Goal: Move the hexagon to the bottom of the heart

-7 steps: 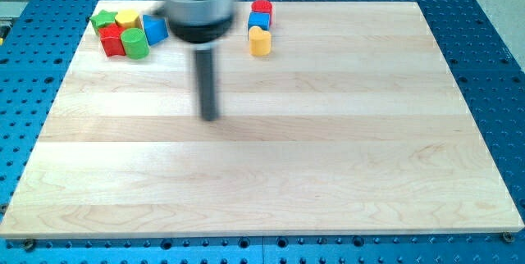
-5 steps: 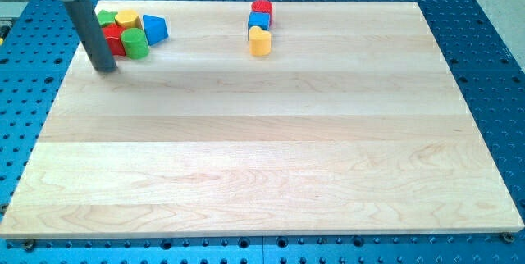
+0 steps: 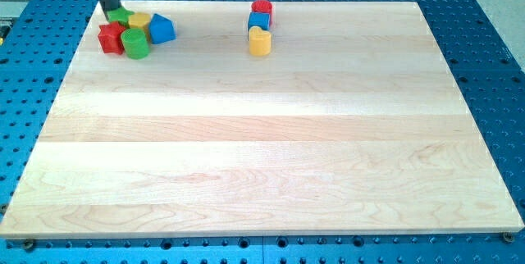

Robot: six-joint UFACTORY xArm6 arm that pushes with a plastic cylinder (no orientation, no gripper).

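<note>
- My tip (image 3: 111,15) sits at the far top-left corner of the pale wooden table (image 3: 271,157), touching a partly hidden green block (image 3: 120,17); no fingers here to judge.
- The yellow hexagon block (image 3: 139,21) lies at three o'clock from it.
- The yellow heart block (image 3: 259,42) stands well apart, at three o'clock of the cluster.

Top-left corner cluster: red star (image 3: 109,38), green cylinder (image 3: 134,43), blue triangle (image 3: 162,29), green block (image 3: 120,16). Top edge, near middle: red block (image 3: 261,6) touching blue cube (image 3: 259,21).
</note>
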